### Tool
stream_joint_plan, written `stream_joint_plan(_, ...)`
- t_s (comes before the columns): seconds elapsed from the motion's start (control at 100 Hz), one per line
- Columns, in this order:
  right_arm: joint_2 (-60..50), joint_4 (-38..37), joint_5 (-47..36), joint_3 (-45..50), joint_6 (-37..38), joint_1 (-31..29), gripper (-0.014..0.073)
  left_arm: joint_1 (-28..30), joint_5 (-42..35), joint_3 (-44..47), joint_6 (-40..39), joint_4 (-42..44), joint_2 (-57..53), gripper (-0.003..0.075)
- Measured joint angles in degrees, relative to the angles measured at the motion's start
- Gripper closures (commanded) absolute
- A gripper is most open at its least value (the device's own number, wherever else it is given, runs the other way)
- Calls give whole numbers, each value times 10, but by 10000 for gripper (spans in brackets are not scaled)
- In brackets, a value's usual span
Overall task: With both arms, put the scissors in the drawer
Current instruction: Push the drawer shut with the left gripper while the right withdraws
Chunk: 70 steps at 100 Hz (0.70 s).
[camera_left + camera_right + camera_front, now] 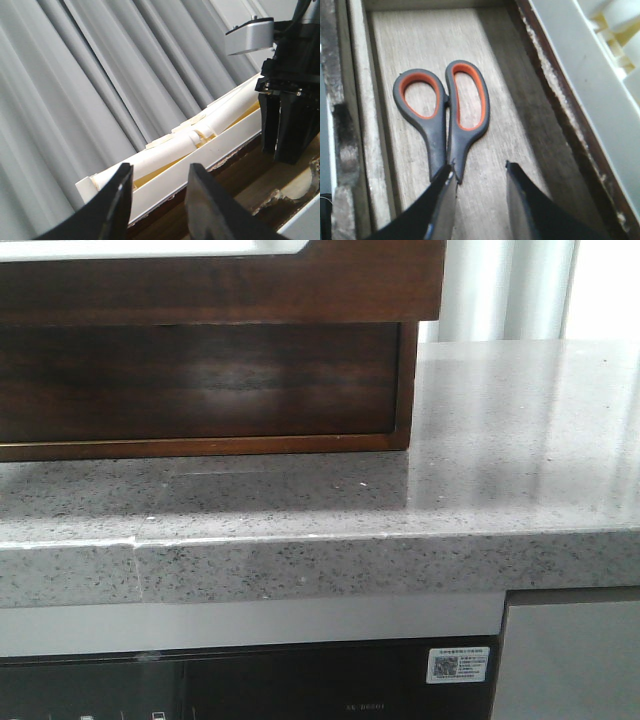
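While the scissors (445, 115) lay flat on the pale floor of the drawer (485, 60), the right gripper (479, 200) hovered over them with its jaws apart and nothing between them. One fingertip (445, 192) covered the blade end, so the blades were hidden; the orange-lined loops pointed away from the fingers. A dark wooden wall (560, 105) ran beside the scissors, with a white frame (600, 100) beyond it. The left gripper (159, 197) was also open and empty, near grey vertical blinds (90, 90) and the right gripper's black body (292, 110). From the front, the brown cabinet (200, 380) stood on a speckled grey counter (500, 440); neither arm appeared there.
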Motion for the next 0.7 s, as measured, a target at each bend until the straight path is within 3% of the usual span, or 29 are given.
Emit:
stream_joint_plan(0.15, -18, 0, -3, 0, 17, 0, 717, 0, -1, 0, 0, 0, 0, 510)
stream_joint_plan(0.46, -102, 1, -6, 0, 43, 0, 709, 0, 17, 0, -7, -7, -6, 518)
stream_joint_plan(0.7, -186, 6, -23, 55, 60, 0, 709, 0, 84, 0, -67, -15, -50, 715)
